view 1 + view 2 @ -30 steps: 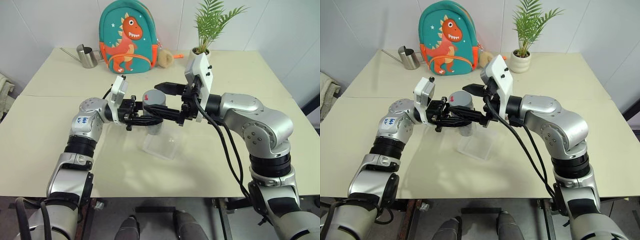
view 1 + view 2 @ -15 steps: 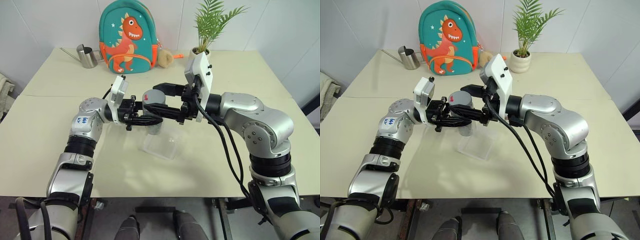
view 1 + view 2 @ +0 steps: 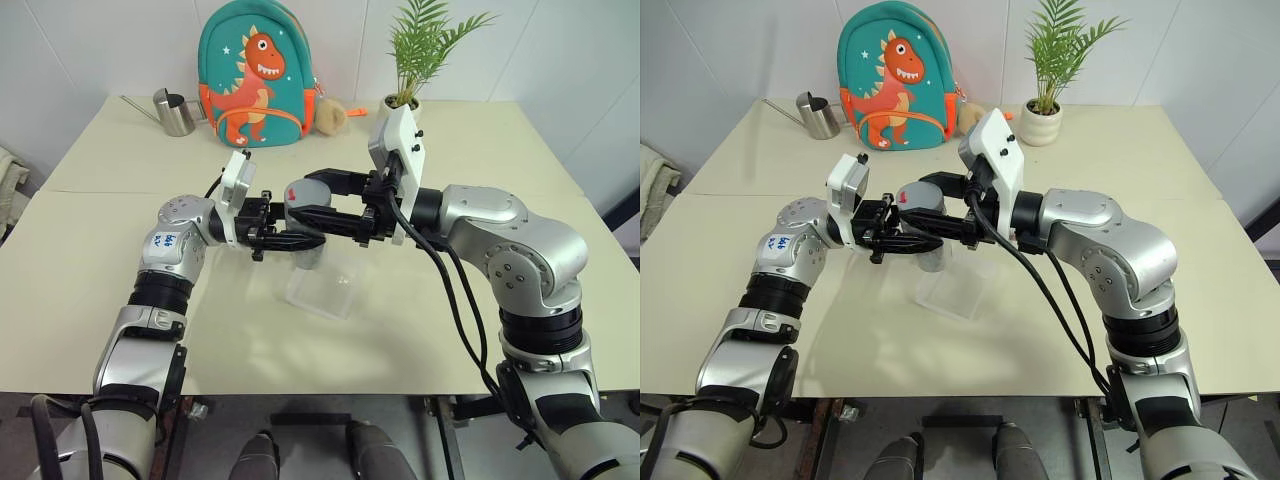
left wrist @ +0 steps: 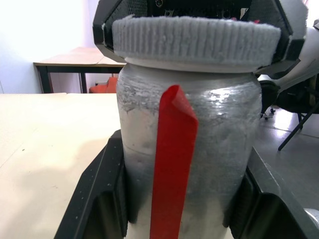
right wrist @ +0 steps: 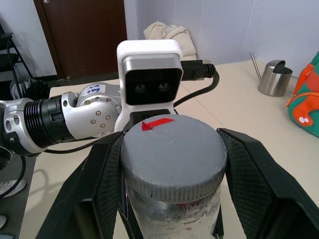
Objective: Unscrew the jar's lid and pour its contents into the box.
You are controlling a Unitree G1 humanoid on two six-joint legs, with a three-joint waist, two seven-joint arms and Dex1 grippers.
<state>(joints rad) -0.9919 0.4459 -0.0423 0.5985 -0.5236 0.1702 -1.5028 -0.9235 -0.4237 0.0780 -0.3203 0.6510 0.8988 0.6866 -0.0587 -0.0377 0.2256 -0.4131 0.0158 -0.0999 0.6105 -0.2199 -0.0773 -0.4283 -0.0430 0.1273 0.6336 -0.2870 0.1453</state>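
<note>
- While the jar (image 3: 306, 243) stands upright in mid-air above the box (image 3: 322, 283), the left gripper (image 3: 283, 235) is clamped on its body from the left.
- Right gripper (image 3: 312, 198) comes in level from the opposite side, its fingers closed on the lid (image 5: 173, 156), directly atop the jar; the twist axis is the jar's vertical long axis.
- Left wrist view shows the ribbed lid edge seated on the neck, and the red stripe (image 4: 172, 159).
- Right wrist view and both eye views show the lid's top and its red mark.
- Contents cannot be made out.
</note>
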